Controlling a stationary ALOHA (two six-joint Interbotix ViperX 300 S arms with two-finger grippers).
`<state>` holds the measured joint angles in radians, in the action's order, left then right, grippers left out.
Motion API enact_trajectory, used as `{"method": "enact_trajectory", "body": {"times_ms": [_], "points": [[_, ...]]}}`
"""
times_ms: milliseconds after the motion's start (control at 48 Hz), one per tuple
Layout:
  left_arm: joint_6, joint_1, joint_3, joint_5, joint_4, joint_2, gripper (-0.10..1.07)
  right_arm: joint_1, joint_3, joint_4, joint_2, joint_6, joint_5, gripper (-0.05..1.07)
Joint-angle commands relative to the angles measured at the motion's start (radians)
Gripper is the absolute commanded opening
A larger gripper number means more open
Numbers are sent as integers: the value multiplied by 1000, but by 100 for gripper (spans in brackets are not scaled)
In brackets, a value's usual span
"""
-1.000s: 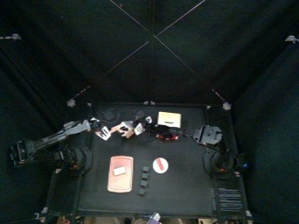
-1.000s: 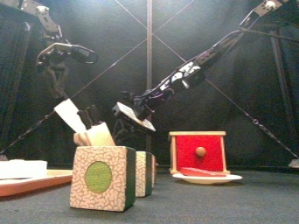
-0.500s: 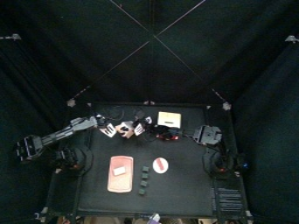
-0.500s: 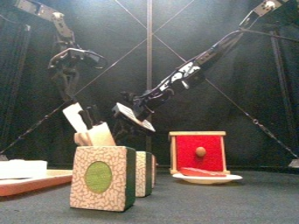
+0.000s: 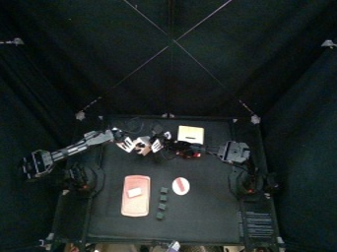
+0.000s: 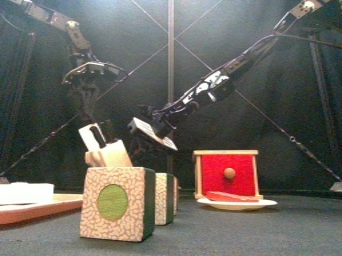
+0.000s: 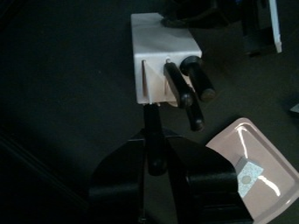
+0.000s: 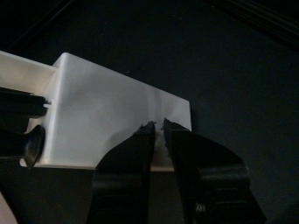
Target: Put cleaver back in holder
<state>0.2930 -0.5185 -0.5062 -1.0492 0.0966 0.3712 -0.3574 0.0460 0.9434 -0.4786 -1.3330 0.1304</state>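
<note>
Two arms in play: left gripper (image 6: 90,88) has the cleaver's handle between its fingers at the holder (image 7: 163,52), right gripper (image 8: 163,129) rests against its side, cleaver's pale blade still partly out of the holder, so I judge insertion unfinished; next I finish seating.
</note>
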Motion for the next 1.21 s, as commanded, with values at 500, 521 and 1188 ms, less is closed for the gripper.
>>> {"method": "enact_trajectory", "body": {"times_ms": [500,521,1188], "points": [[3,0,-40,133,-14,129,88,5,31,0,72,3,2,59],[3,2,-48,137,-15,138,88,5,38,-2,77,5,3,59],[5,267,-262,420,-84,376,87,57,304,14,319,5,3,59]]}}
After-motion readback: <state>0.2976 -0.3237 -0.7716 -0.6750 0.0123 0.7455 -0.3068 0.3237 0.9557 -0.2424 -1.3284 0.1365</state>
